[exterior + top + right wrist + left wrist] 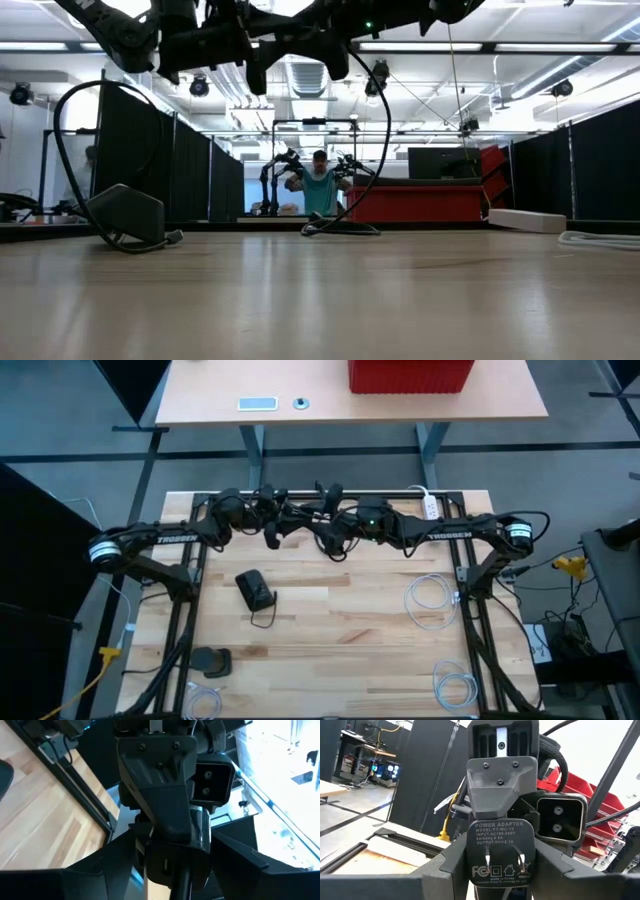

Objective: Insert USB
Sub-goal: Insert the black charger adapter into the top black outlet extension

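Both arms are raised mid-air over the back edge of the wooden table [330, 610], grippers facing each other. Left gripper [502, 865] pinches the black power adapter block [502, 847], prongs toward its camera. Right gripper [172, 870] has fingers around a dark USB plug with cable [175, 865]; can't tell if fully clamped. Advice: square plug to port, feed slowly, don't force.

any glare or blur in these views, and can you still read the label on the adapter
Left wrist view: the power adapter sits sharp between the left gripper's fingers, its white label readable, while the bright room behind is blown out. Right wrist view: strong glare at the window side, and the close dark parts are soft. Low view: ceiling lights flare, the near table blurs. High view: even light, no glare.
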You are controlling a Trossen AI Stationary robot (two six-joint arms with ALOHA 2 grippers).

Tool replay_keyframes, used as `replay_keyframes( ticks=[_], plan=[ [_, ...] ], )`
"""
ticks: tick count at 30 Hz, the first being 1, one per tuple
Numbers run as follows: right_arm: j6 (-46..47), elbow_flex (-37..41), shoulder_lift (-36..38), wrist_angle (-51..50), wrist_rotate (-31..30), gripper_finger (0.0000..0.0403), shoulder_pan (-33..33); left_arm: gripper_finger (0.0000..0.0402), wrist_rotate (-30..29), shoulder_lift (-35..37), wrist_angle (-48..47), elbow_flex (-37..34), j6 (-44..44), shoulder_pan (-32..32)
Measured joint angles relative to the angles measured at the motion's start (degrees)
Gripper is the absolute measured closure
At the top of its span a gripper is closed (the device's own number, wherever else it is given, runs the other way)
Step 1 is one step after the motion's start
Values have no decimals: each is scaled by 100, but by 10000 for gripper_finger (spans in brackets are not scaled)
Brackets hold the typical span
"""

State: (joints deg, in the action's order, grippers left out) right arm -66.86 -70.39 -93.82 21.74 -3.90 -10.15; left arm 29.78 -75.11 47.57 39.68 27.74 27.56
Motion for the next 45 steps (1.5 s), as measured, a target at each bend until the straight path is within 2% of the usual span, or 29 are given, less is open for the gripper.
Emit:
replay_keyframes(
  ticks=[15, 21, 34, 36, 40, 45],
  plan=[
    [-76, 4, 0, 424, 539, 203, 4, 260, 94, 121, 55, 0, 81, -62],
    [264, 4, 0, 479, 551, 259, 4, 260, 137, 122, 48, 0, 36, -91],
    [335, -9, 30, 272, 439, 257, 13, 259, 384, 184, -144, 0, -194, -91],
    [401, -13, 67, 153, 439, 257, 16, 243, 471, 236, -301, 0, -271, -91],
    [578, -13, 293, -247, 398, 258, 14, 176, 592, 417, -683, 1, -603, -95],
    [994, -9, 699, -1218, 259, 258, -12, 120, 686, 596, -1191, 1, -830, -103]
  ],
)
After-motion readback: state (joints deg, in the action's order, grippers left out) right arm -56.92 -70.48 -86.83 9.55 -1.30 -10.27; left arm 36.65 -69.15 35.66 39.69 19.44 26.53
